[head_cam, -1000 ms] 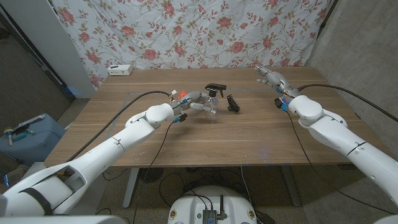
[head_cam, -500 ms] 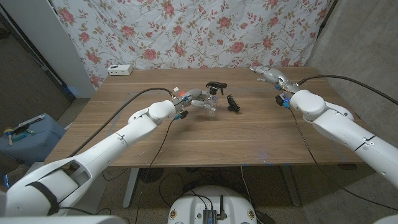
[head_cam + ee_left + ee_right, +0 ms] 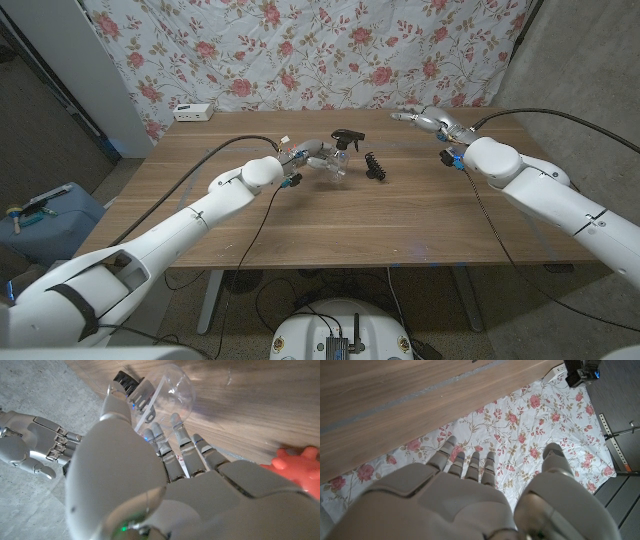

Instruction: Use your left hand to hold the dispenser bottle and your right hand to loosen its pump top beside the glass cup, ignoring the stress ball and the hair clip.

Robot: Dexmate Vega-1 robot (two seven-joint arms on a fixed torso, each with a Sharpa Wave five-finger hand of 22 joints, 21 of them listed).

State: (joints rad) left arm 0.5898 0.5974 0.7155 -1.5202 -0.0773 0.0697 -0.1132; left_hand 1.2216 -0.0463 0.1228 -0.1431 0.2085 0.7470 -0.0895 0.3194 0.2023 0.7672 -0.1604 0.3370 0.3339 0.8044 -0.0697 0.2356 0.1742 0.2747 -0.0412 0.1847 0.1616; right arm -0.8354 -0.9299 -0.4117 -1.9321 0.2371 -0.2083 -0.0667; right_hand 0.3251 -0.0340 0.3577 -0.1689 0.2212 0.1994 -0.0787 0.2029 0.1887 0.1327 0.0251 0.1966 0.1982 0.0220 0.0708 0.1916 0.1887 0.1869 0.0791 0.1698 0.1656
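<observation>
The dispenser bottle has a clear body and a black pump top; it stands mid-table toward the far side. My left hand grips it from the left, fingers wrapped round the clear body. I cannot tell a glass cup apart from the bottle's clear body. My right hand hovers over the table's far right, fingers spread and holding nothing, well to the right of the pump top. It is also seen in the left wrist view.
A black hair clip lies just right of the bottle. An orange-red stress ball sits close beside my left wrist. A white box rests at the far left corner. A floral cloth hangs behind the table.
My right hand has drifted left along the far edge, toward the bottle. My left hand and the bottle have shifted slightly farther from me.
</observation>
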